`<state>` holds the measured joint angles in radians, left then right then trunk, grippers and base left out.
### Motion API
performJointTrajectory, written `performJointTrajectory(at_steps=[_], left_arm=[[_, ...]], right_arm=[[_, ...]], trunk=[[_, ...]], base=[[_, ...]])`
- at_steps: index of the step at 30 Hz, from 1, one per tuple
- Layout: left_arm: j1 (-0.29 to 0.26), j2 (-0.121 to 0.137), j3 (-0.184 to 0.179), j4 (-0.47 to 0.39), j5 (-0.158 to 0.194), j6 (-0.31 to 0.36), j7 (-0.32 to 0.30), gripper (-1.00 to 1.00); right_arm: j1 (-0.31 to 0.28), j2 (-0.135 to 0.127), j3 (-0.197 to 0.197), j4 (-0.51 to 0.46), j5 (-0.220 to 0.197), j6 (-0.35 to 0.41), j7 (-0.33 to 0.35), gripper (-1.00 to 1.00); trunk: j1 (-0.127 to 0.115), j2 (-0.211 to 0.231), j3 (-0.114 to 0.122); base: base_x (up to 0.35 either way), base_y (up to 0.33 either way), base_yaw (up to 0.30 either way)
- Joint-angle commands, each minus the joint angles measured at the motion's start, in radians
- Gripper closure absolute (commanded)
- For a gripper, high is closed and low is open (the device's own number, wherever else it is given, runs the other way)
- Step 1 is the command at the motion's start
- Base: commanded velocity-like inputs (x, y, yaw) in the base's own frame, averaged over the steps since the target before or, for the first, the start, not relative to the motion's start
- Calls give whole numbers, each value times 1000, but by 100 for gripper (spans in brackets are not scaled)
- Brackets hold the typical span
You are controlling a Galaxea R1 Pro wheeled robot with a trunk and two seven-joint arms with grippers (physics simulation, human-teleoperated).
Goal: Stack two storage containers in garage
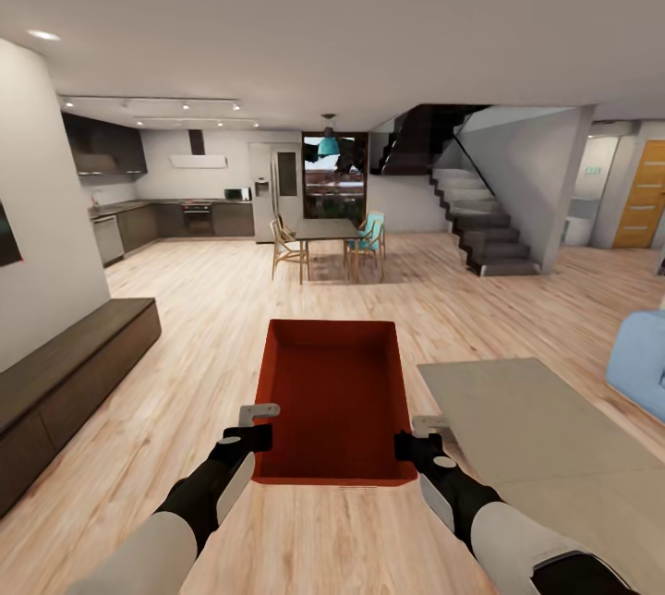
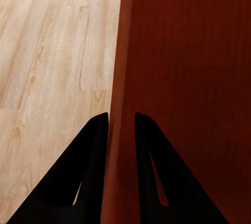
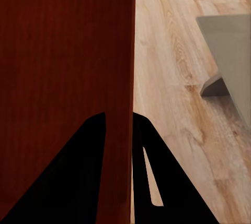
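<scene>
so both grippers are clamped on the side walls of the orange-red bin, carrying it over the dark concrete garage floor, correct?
Wrong about the floor. The head view shows the storage container held by the left gripper and right gripper over light wood planks, with a kitchen and stairs ahead. Both wrist views show each gripper's fingers either side of a bin wall.
</scene>
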<state>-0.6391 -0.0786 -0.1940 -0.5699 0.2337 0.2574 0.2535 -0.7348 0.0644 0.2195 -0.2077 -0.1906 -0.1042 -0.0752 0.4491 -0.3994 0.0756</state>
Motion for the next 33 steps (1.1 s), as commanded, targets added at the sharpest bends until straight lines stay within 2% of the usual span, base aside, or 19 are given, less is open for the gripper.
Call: performJointTrajectory(at_steps=[1, 19, 21, 22, 23, 25, 28, 33], left_arm=[[-1, 0, 31, -3, -2, 8, 15, 100], [-1, -1, 32, -2, 4, 6, 15, 100], [-1, -1, 31, -2, 12, 6, 15, 100], [-1, -1, 30, -2, 25, 6, 15, 100], [-1, -1, 29, -1, 54, 6, 14, 100], [-1, -1, 29, -1, 78, 6, 14, 100], [-1, 0, 28, -1, 99, 6, 14, 100], [-1, 0, 27, -1, 107, 6, 12, 100]], right_arm=[[0, 0, -22, -1, -10, -3, -3, 100], [0, -4, -17, -1, 1, 8, 0, 100], [0, -3, -16, -1, 1, 9, 1, 100], [0, -3, -16, -1, 2, 8, 1, 100], [0, -7, -18, -1, 1, 8, -1, 100], [0, -8, -19, -1, 1, 8, -1, 100], [0, -5, -17, -2, 1, 8, -1, 100], [0, -2, -15, -2, 4, 8, 0, 100]], trunk=[[1, -1, 0], [1, -1, 0], [1, -1, 0], [1, -1, 0], [1, -1, 0], [1, -1, 0], [1, -1, 0], [1, -1, 0]], base=[[322, 0, 0], [322, 0, 0], [322, 0, 0], [322, 0, 0], [322, 0, 0], [322, 0, 0], [322, 0, 0], [322, 0, 0]])
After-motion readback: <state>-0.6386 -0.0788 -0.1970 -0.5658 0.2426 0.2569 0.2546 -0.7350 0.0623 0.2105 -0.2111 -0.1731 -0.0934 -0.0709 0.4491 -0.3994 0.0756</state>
